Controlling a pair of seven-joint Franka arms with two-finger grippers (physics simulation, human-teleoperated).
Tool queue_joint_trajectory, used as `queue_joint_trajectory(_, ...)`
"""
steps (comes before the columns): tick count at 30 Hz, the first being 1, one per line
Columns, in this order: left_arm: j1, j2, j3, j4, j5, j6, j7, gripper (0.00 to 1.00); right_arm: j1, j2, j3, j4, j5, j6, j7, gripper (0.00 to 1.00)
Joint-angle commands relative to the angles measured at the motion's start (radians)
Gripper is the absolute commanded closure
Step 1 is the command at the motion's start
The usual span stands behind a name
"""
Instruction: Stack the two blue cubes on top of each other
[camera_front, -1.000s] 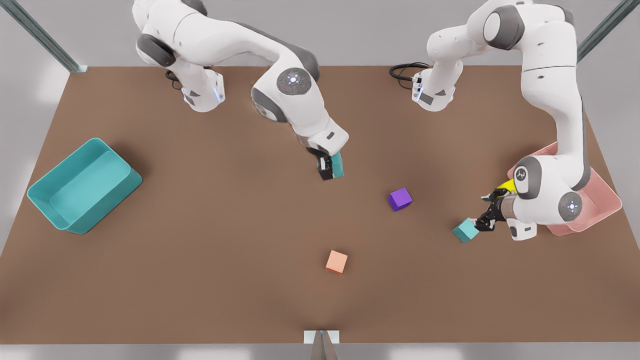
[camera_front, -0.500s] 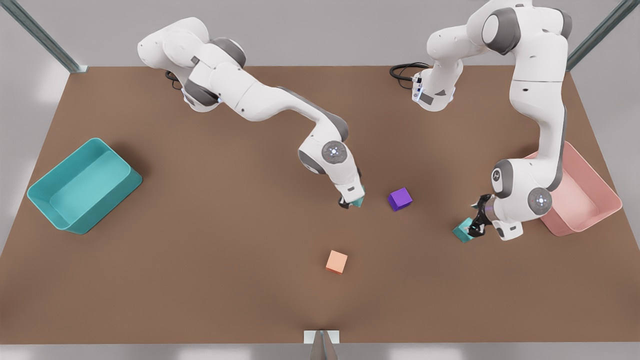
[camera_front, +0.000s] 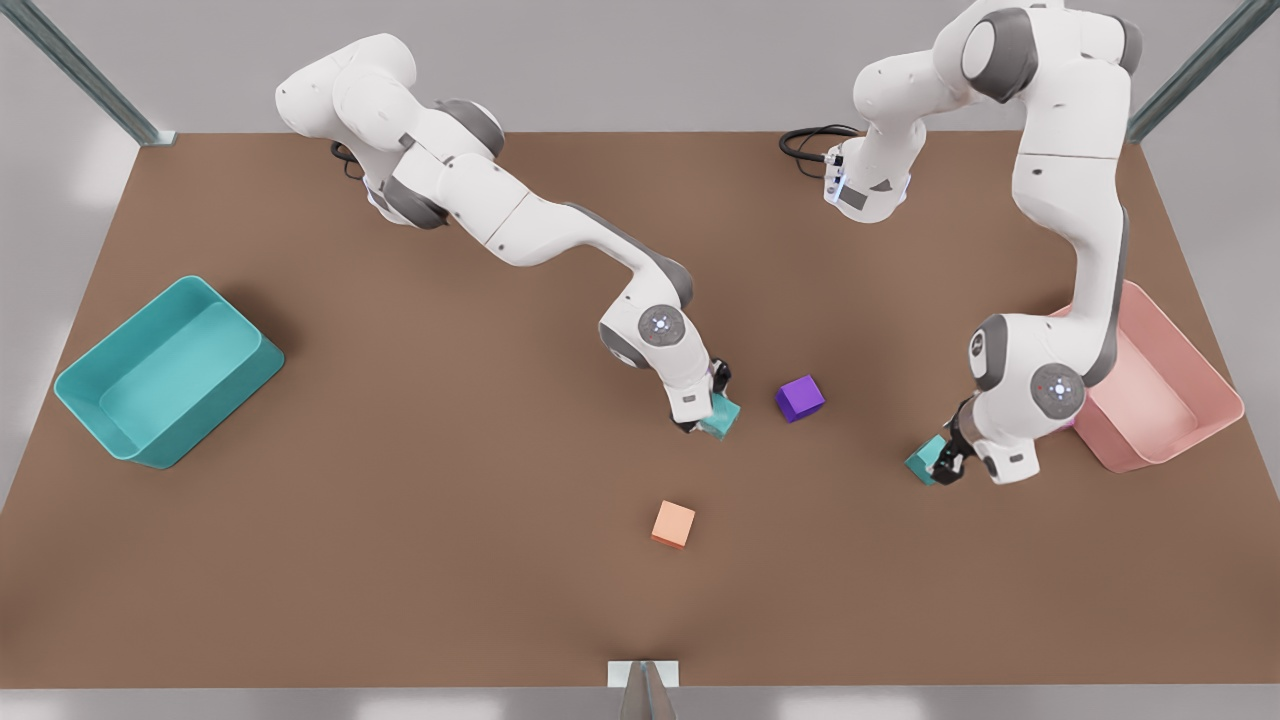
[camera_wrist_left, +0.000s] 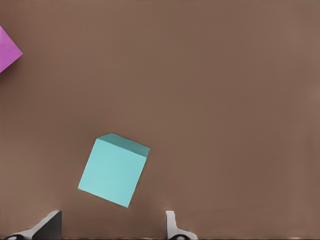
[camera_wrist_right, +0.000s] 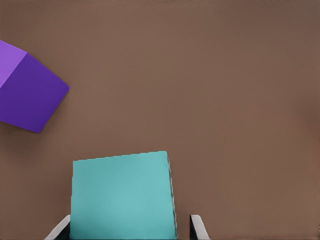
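One blue cube (camera_front: 724, 416) rests on the table just left of the purple cube in the front view. My right gripper (camera_front: 712, 410) stands over it. In the right wrist view this cube (camera_wrist_right: 122, 195) lies between the fingertips (camera_wrist_right: 197, 226) with a small gap, so the gripper (camera_wrist_right: 130, 226) is open. The other blue cube (camera_front: 924, 462) sits on the table at the front view's right, beside my left gripper (camera_front: 950, 462). In the left wrist view that cube (camera_wrist_left: 114, 170) lies just ahead of the open left gripper (camera_wrist_left: 112, 224), not between its fingers.
A purple cube (camera_front: 800, 397) (camera_wrist_right: 30, 95) (camera_wrist_left: 7, 50) stands close to the centre blue cube. An orange cube (camera_front: 673, 523) lies nearer the front edge. A teal bin (camera_front: 70, 385) is at the front view's left and a pink bin (camera_front: 1215, 395) at its right.
The right gripper brought its blue cube down and toward the purple cube, and the cube now sits on the table. The left gripper edged closer over its cube.
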Motion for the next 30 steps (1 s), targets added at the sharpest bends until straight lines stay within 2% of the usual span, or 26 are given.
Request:
queue_joint_trajectory(1,0.002,-0.051,-0.027,0.003,0.001,-0.138,0.105,0.00,0.000,-0.003,0.000,0.002,-0.004,0.022,0.252,0.10)
queue_joint_trajectory(2,0.001,-0.071,-0.029,0.026,0.001,-0.212,0.254,0.00,0.000,-0.004,0.003,0.000,-0.004,0.022,0.252,0.10)
queue_joint_trajectory(4,0.050,-0.064,-0.029,0.016,0.009,-0.208,0.512,0.00,-0.011,-0.077,0.012,-0.012,0.013,-0.013,0.259,0.10)
queue_joint_trajectory(5,0.056,-0.050,-0.029,-0.007,0.009,-0.143,0.537,0.00,-0.012,-0.159,0.012,-0.012,0.064,-0.119,0.257,0.08)
queue_joint_trajectory(7,0.068,-0.010,-0.029,-0.031,0.009,-0.042,0.538,0.00,-0.058,-0.314,0.068,-0.014,0.101,-0.357,0.249,0.04)
queue_joint_trajectory(8,0.068,0.006,-0.029,-0.031,0.009,-0.020,0.541,0.00,-0.074,-0.380,0.068,-0.014,0.102,-0.459,0.246,0.01)
queue_joint_trajectory(10,0.064,0.035,-0.032,-0.015,0.006,0.020,0.552,0.00,-0.192,-0.535,0.055,-0.014,0.131,-0.783,0.205,0.00)
queue_joint_trajectory(12,0.073,0.048,-0.032,0.000,0.005,0.023,0.593,0.00,-0.291,-0.694,-0.057,-0.043,0.131,-1.047,0.190,0.00)
queue_joint_trajectory(13,0.074,0.059,-0.032,0.006,0.005,0.039,0.595,0.00,-0.360,-0.771,-0.060,-0.113,0.131,-1.087,0.176,0.00)
queue_joint_trajectory(15,0.090,0.096,-0.030,0.019,0.003,0.072,0.639,0.00,-0.543,-0.929,-0.060,-0.352,0.131,-1.064,0.156,0.00)
queue_joint_trajectory(16,0.105,0.119,-0.030,0.002,0.006,0.121,0.643,0.00,-0.659,-1.027,-0.061,-0.535,0.133,-1.032,0.154,0.00)
queue_joint_trajectory(18,0.107,0.131,-0.030,-0.009,0.006,0.159,0.643,0.00,-0.850,-1.231,-0.061,-0.937,0.147,-0.776,0.055,0.00)
queue_joint_trajectory(20,0.111,0.142,-0.029,-0.009,0.008,0.167,0.643,0.00,-0.900,-1.318,-0.067,-1.157,0.171,-0.633,0.047,0.00)
queue_joint_trajectory(23,0.111,0.144,-0.029,-0.009,0.008,0.168,0.641,0.00,-0.927,-1.478,-0.057,-1.175,0.218,-0.699,0.045,0.00)
queue_joint_trajectory(26,0.113,0.151,-0.029,-0.011,0.009,0.168,0.641,0.00,-0.913,-1.480,-0.046,-1.061,0.228,-0.832,0.039,0.00)
queue_joint_trajectory(30,0.116,0.147,-0.029,-0.034,0.009,0.190,0.641,0.00,-0.914,-1.455,-0.023,-1.017,0.257,-0.903,0.029,0.00)
